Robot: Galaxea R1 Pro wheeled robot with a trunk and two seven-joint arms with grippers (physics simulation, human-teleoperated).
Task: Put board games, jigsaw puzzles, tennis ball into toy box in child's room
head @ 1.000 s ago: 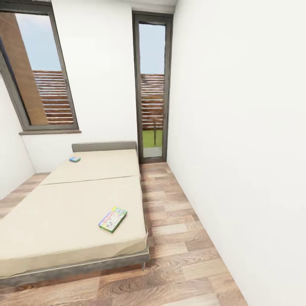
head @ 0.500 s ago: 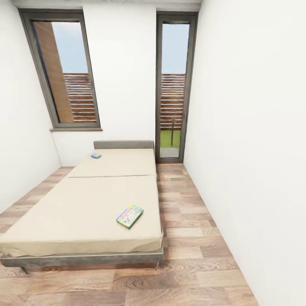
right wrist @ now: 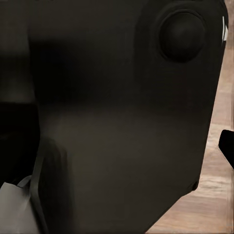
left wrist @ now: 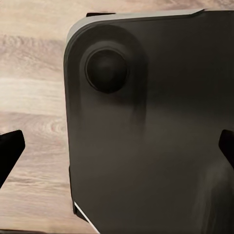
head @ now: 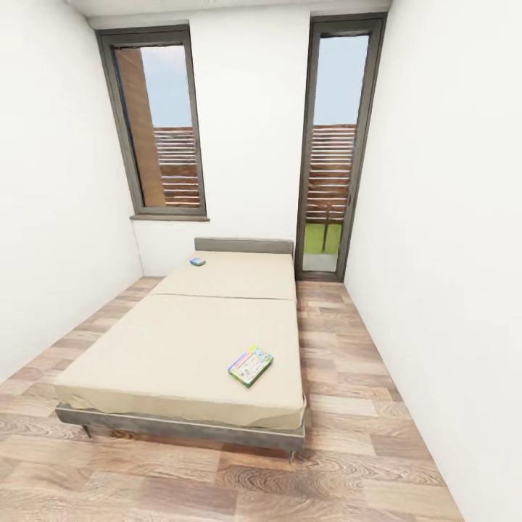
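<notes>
Both arms tucked against dark robot body (left wrist: pixel 146 136); left gripper (left wrist: pixel 117 151) fingertips spread wide, empty; right grip state unreadable.
Bed (head: pixel 167 348): pastel board game (head: pixel 251 365) at 5 o'clock corner, blue board game (head: pixel 197 261) at 11 o'clock by headboard.

Bed (head: pixel 181 348): matt beige cloth mattress, grey frame. Floor (head: pixel 362 377): grained wood planks. Walls (head: pixel 254 145): smooth matt white.

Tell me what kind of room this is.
Probably a bedroom: a low bed with a beige mattress stands on a wood-plank floor, two tall windows behind it. Two board games on the mattress suggest a child's room.
</notes>
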